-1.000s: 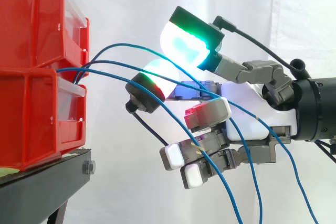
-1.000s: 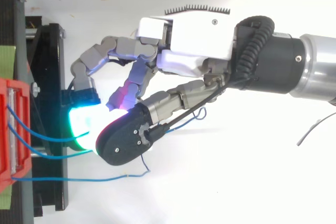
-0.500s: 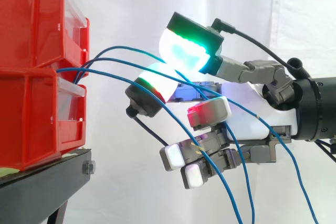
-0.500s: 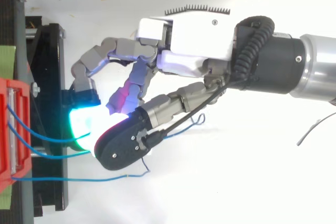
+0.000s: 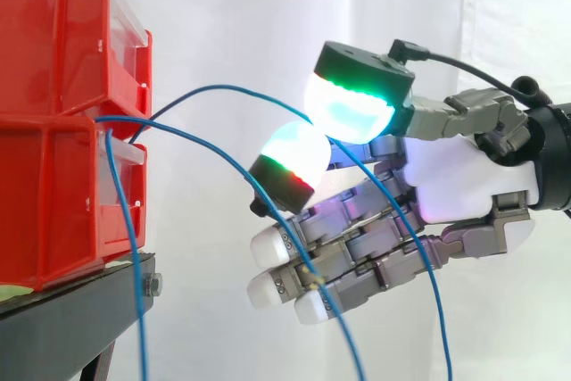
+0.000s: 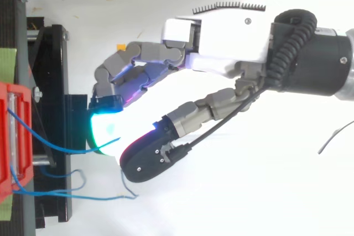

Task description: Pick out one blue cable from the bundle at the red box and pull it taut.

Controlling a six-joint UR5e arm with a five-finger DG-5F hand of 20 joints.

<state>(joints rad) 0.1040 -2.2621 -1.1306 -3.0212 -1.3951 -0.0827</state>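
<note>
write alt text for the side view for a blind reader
A robot hand entering from the right pinches one blue cable between two glowing fingertips; it arcs back to stacked red bins at left. Two other blue cables droop from the bins.

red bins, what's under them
A black stand sits directly under the red bins, with a bolt on its front edge. A loose blue cable hangs down past it. The bins cover part of the stand's top surface.
</note>
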